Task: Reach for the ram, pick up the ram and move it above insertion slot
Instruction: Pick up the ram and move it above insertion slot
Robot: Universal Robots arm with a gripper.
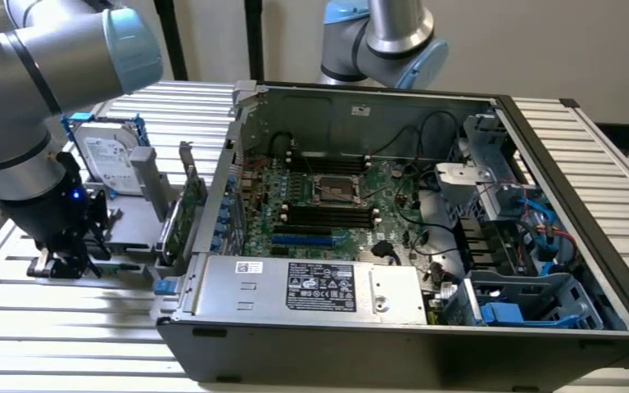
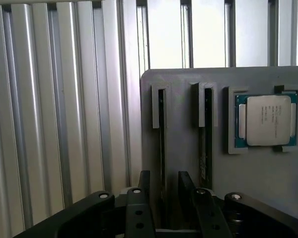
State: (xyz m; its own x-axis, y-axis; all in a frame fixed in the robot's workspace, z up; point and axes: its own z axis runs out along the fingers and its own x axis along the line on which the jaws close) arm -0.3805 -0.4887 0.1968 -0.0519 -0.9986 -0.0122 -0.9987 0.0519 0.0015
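One step looks basically done: the open claw (image 2: pixel 164 179) sits low over the grey holder (image 2: pixel 179 79) on the desk (image 2: pixel 64 124). Its fingers are on either side of the ram (image 2: pixel 161 139), which stands on edge in its slot, not gripped yet. So the grab, the lift and the trip over to the case (image 1: pixel 402 360) are all left, I'd say.

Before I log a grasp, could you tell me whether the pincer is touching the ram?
Apart. The wrist view shows the open pincer straddling the ram, with grey holder visible between it and each finger.
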